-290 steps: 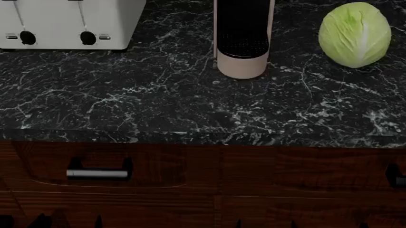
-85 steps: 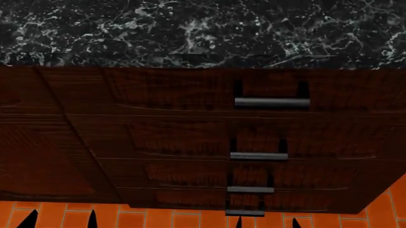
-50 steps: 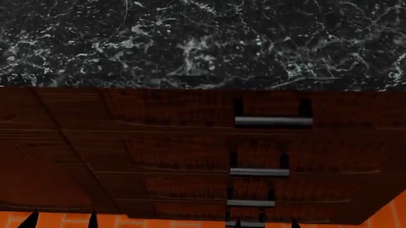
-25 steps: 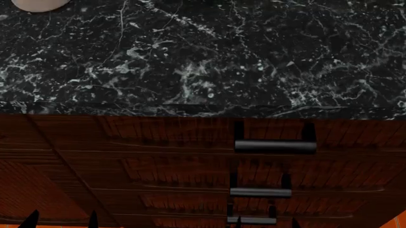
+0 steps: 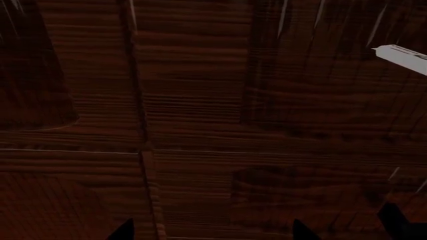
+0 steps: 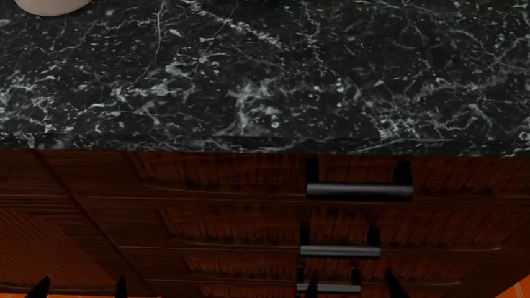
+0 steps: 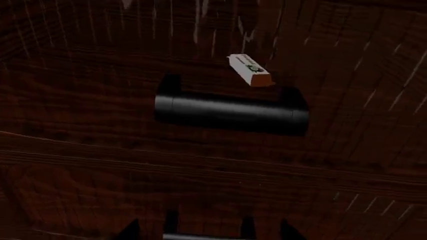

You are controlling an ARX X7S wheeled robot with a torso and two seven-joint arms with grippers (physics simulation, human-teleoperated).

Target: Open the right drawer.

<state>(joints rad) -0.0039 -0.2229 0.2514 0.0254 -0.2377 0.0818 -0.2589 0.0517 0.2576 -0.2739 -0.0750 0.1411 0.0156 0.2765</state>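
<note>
1. Below the black marble countertop [image 6: 248, 74], the right drawer [image 6: 248, 177] is seen shut, its bar handle [image 6: 359, 191] right of centre; shallower drawer fronts [image 6: 240, 226] are stacked beneath.
2. At the countertop's far edge, a pale rounded object [image 6: 51, 5] is cut off.
3. Only dark fingertip points [image 6: 393, 285] are seen; neither gripper's jaw opening can be judged.
4. Nothing is seen held.
</note>
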